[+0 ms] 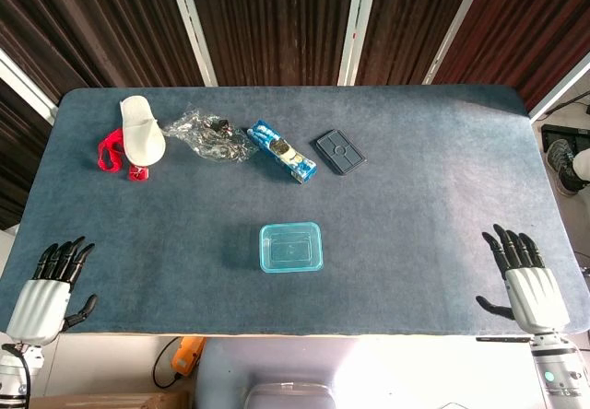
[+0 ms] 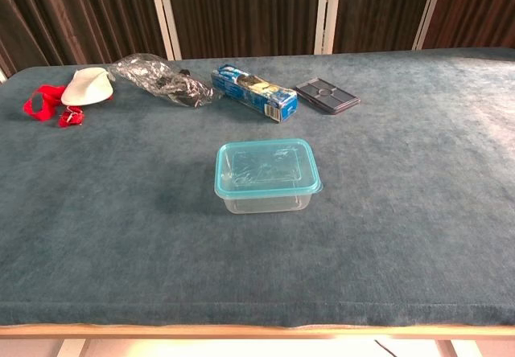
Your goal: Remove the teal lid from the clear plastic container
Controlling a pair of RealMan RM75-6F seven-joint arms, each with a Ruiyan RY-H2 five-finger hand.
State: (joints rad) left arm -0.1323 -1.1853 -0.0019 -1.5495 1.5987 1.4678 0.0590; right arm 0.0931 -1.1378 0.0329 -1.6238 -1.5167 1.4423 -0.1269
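The left hand (image 1: 51, 289) moved empty above the table's (image 1: 433, 243) near left corner, fingers straight and slightly apart. The lid (image 1: 290, 246) sat closed on the container (image 2: 265, 203) near the table's middle, presumably staged within both hands' reach. The right hand (image 1: 527, 285) hovered likewise above the near right corner.

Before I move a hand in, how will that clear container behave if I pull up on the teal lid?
The clear container looks empty, so probably light; it may lift or slide with the teal lid unless held down. Its thin walls likely flex. Low and wide, it seems unlikely to tip.
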